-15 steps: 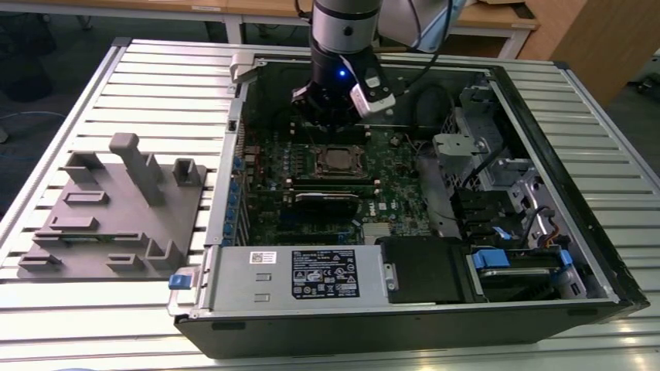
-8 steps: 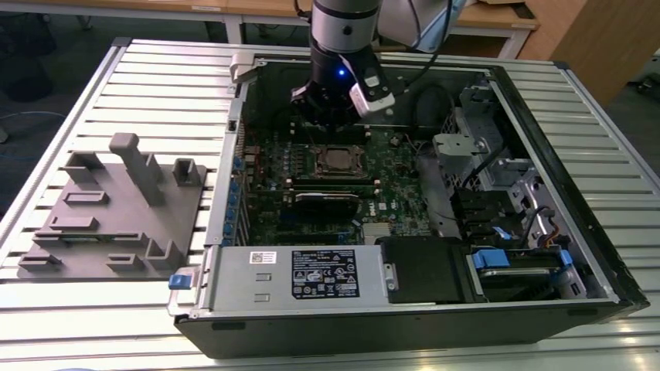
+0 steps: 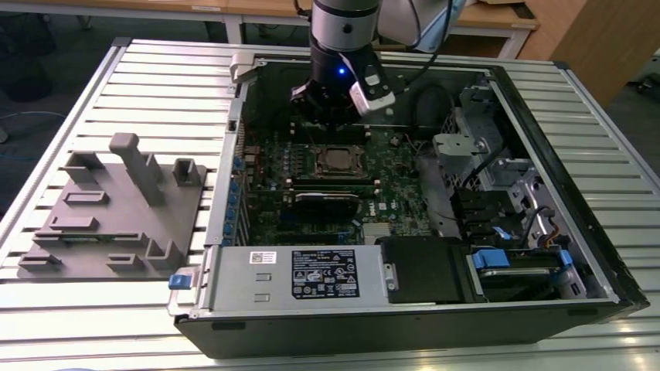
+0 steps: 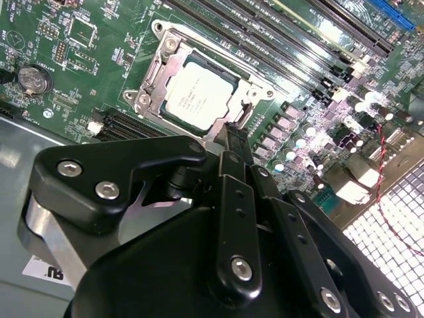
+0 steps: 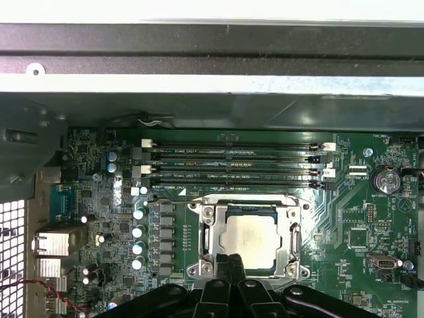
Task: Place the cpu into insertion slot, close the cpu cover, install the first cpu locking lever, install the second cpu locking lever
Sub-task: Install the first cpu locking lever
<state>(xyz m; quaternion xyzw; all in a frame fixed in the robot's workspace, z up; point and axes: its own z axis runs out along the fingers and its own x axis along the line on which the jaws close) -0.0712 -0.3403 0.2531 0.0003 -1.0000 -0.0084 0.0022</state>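
The cpu (image 5: 250, 242) lies in the slot (image 3: 318, 162) on the green board (image 5: 358, 212), cover (image 5: 292, 232) flat around it, while the tool (image 5: 230, 260), pinched narrow and empty, hangs at the slot's edge.

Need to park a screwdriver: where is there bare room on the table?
Bare slatted metal table lies beyond the grey moulded tray, on the exterior view's left of the open black computer case. Inside the case it is crowded.

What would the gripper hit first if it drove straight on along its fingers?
The gripper would most likely meet the cpu cover rim at the cpu edge; depth is unclear, so it may already touch.
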